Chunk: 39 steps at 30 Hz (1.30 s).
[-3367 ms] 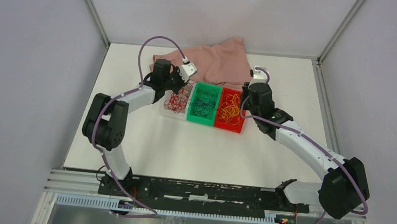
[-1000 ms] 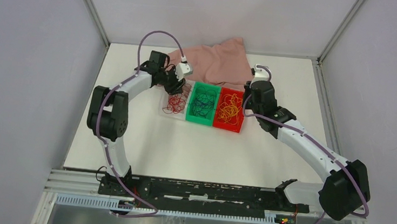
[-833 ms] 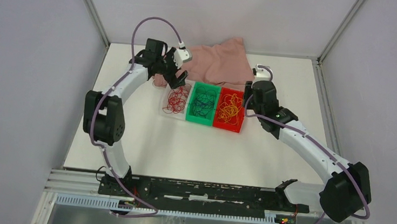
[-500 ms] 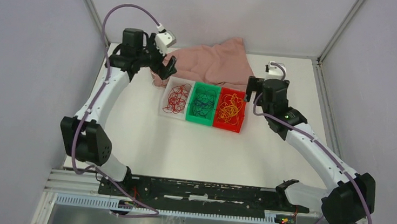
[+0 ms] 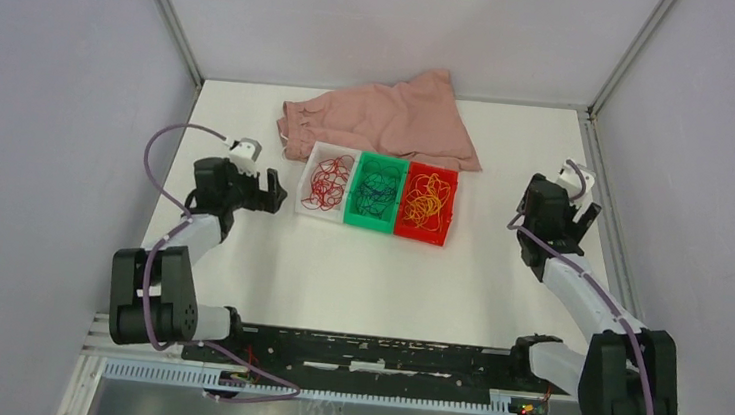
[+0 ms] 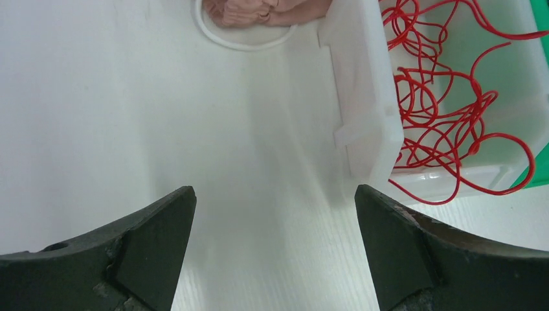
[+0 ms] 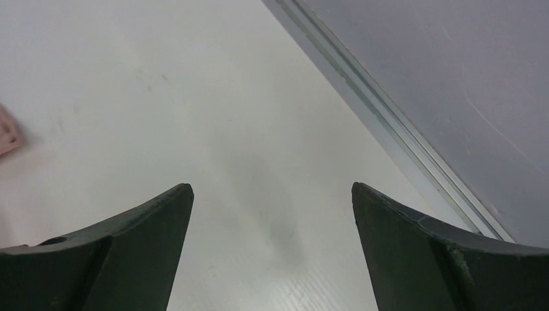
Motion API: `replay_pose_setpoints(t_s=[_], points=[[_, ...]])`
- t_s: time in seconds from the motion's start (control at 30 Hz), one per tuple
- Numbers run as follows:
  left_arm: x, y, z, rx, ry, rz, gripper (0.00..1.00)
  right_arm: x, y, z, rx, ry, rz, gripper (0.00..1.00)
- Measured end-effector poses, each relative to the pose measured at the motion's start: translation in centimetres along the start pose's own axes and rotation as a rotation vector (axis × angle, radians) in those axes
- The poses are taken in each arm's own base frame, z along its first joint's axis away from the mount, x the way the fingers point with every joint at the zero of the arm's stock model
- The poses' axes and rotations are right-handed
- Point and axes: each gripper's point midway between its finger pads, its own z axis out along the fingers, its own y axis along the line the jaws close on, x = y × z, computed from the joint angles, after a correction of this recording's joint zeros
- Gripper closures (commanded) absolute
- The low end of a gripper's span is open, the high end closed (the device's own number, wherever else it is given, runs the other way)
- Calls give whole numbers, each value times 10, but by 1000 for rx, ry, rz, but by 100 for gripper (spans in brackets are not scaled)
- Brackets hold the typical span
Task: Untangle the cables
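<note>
The cables lie by colour in three bins side by side. Red cables [image 5: 327, 181] [image 6: 447, 110] fill the white bin [image 5: 300, 202] [image 6: 362, 110], dark blue cables [image 5: 377, 188] the green bin [image 5: 370, 223], and orange-yellow cables [image 5: 425, 199] the red bin [image 5: 421, 236]. My left gripper [image 5: 272, 189] [image 6: 275, 191] is open and holds nothing, low over the table just left of the white bin. My right gripper [image 5: 584, 212] [image 7: 272, 188] is open and holds nothing, over bare table near the right edge, well apart from the red bin.
A pink cloth [image 5: 391, 119] [image 6: 259, 10] lies crumpled behind the bins; a sliver of it shows in the right wrist view [image 7: 5, 136]. A metal rail [image 7: 388, 110] and grey wall bound the table on the right.
Both arms have pulled back from the bins, the left toward the near left, the right toward the right edge. Both grippers have opened wide.
</note>
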Motion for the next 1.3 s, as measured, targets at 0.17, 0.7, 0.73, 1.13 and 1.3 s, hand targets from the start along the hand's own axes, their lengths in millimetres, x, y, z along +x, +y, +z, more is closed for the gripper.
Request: replay_pose_setpoints(t_s=[0.17,0.7,0.73,1.13,1.3], points=[[29,0,7,-12,-44,-20,1,16,-8,22,59,20,-23,0],[40,1,-17,-114,-365,13,1,75,27,32,-188,-82,-53,0],[39,1,-16,-117,-381,14,0,77,33,32,-219,-100,-67,0],[8,4,0,-119,-408,29,1,65,60,40,-281,-125,-129,1],[11,4,1,-121,-398,25,1,68,60,40,-283,-115,-136,1]])
